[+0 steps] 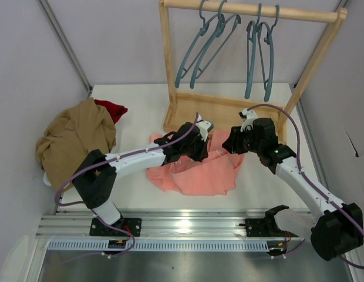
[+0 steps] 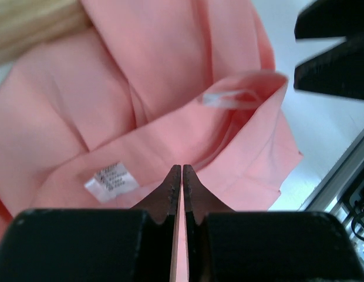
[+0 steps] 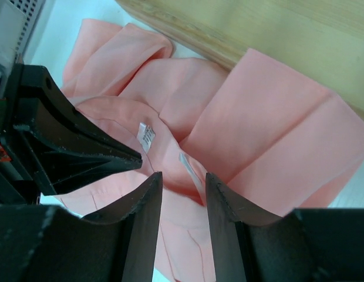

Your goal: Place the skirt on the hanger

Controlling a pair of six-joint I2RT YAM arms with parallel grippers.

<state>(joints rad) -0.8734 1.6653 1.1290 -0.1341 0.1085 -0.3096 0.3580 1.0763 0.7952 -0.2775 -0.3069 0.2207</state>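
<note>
The step in hand is judged to be the picking up and opening of the skirt (image 1: 196,173), which is seen lying crumpled on the white table (image 1: 141,100) at the centre of the top view, just in front of the base of the wooden rack (image 1: 168,64). No part of it has yet been brought to the hanger (image 1: 250,64), which is hung with three identical ones on the rail at the top of the frame, well apart from the cloth.

The left gripper (image 2: 182,170) is shown with its jaws pressed together; a thin sliver of pink is visible between them, so a fold of the skirt appears to be pinched. The right gripper (image 3: 182,179) is held with its jaws spread, an edge of cloth lying in the gap beneath them.

Next, a closing of the right jaws on that edge is called for, and then a joint lift so that the waist is spread wide enough to be taken to a hanger.

The skirt is a thin, matte, salmon-pink fabric, soft and deeply creased, with a small white label (image 2: 110,179) sewn inside and a narrow pale loop (image 2: 229,97) at its hem. The hanger is slim, teal, smooth and triangular with a hooked top. The rack is of pale, grained wood.
</note>
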